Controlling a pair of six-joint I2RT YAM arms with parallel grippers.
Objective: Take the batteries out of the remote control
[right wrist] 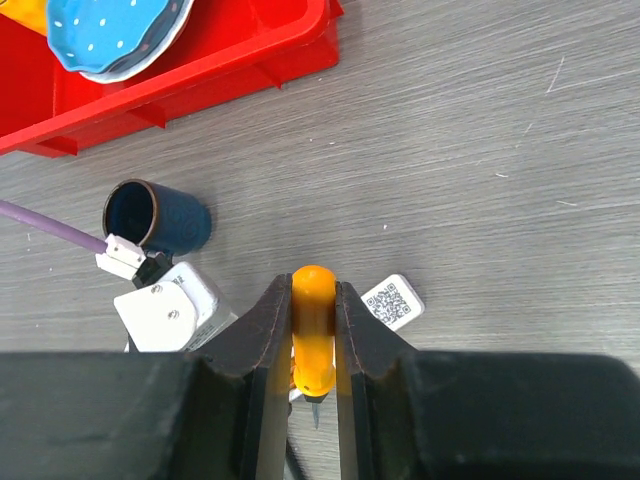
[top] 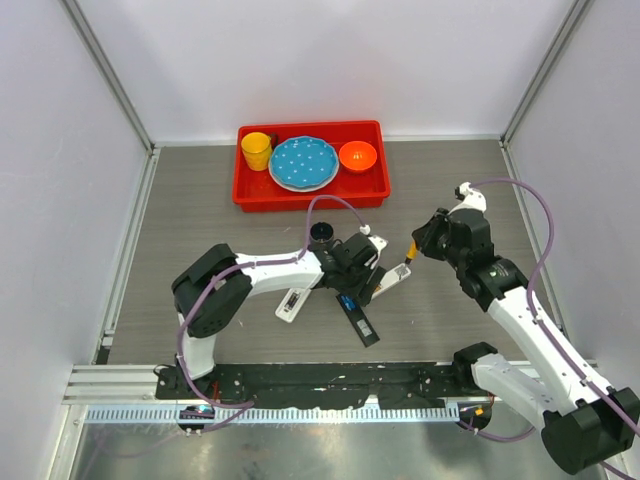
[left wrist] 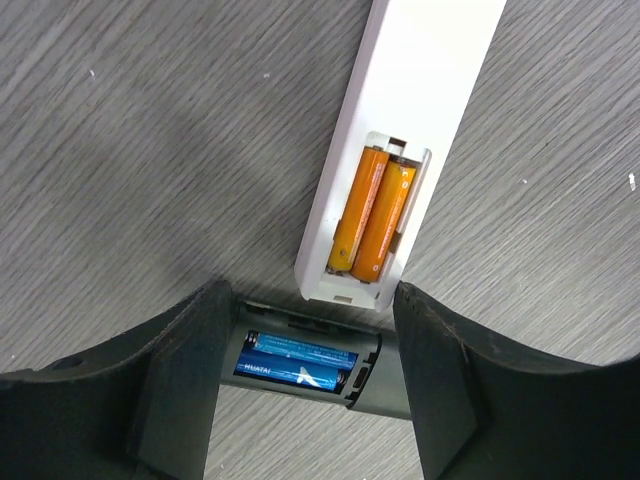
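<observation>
Straddling the black remote point(left wrist: 378, 388) with fingers spread, the left gripper point(left wrist: 310, 335) grips nothing. Two blue batteries point(left wrist: 298, 362) lie in that remote's open bay, and two orange batteries point(left wrist: 372, 215) lie in the white remote point(left wrist: 420, 60) just beside its end. The right gripper point(right wrist: 313, 295) is clamped on the screwdriver point(right wrist: 313, 350) nearby, with the tray point(top: 250, 195) well apart at the far edge of the table point(top: 200, 200).

Stock currently showing: orange batteries point(left wrist: 383, 222), two; blue batteries point(left wrist: 295, 372), two; white remotes point(left wrist: 420, 100), two; black remote point(top: 362, 325), one. Also sitting in view: red tray point(top: 310, 198), one; yellow cup point(top: 257, 150), one; blue plate point(top: 304, 163), one; orange bowl point(top: 358, 155), one; dark blue cup point(right wrist: 160, 215), one; screwdriver point(right wrist: 313, 330), one.
</observation>
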